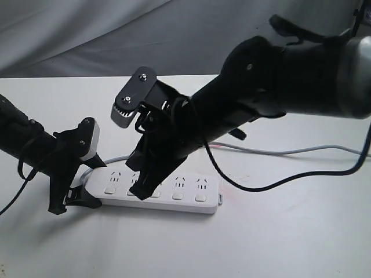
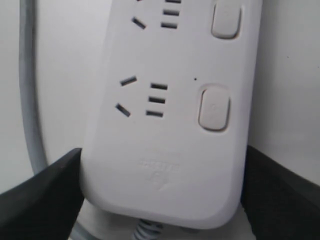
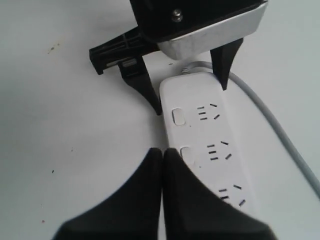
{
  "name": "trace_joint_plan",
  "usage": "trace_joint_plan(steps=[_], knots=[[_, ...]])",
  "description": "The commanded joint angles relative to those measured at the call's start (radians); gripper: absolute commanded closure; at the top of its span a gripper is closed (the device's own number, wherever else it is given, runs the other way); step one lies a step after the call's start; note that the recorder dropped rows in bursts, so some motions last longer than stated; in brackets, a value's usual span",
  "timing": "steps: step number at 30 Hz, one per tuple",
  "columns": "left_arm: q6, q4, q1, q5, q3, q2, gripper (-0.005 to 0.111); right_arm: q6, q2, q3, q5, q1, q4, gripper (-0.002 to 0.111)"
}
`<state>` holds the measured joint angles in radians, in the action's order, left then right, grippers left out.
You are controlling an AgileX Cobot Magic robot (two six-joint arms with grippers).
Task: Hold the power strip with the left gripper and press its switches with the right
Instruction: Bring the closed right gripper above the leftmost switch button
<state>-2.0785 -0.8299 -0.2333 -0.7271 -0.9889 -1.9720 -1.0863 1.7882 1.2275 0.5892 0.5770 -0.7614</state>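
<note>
The power strip (image 1: 174, 194) lies flat on the white table (image 1: 278, 243), and the left gripper (image 1: 90, 184) hugs its cord end with wide fingers, so the right gripper (image 3: 162, 152), shut tight, should push straight down on the second switch (image 3: 186, 152), not beside it.

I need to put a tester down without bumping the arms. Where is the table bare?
Bare: the table in front of the power strip, and to the right, nearer than the black cable. Crowded: the strip's left end, held by the left gripper, the second switch by the shut right gripper, and the grey cord behind.
</note>
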Motion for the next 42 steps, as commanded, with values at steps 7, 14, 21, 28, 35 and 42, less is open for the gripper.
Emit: trace_joint_plan(steps=[7,14,21,28,35,42], knots=[[0.003,-0.028,-0.005,0.006,-0.006,0.006,0.045,-0.347,0.143,0.008,-0.109,0.002,-0.319,0.106],[0.003,-0.028,-0.005,0.006,-0.006,0.006,0.045,-0.409,0.156,0.008,-0.156,0.002,-0.358,0.076],[0.003,-0.028,-0.005,0.006,-0.006,0.006,0.045,-0.409,0.156,0.008,-0.221,0.002,-0.358,0.067],[0.003,-0.028,-0.005,0.006,-0.006,0.006,0.045,-0.416,0.158,0.008,-0.215,0.002,-0.392,0.067],[0.003,-0.028,-0.005,0.006,-0.006,0.006,0.045,-0.79,0.186,0.008,-0.215,0.019,-0.571,0.067],[0.003,-0.028,-0.005,0.006,-0.006,0.006,0.045,-1.06,0.242,0.008,-0.208,0.032,-0.797,0.067]])
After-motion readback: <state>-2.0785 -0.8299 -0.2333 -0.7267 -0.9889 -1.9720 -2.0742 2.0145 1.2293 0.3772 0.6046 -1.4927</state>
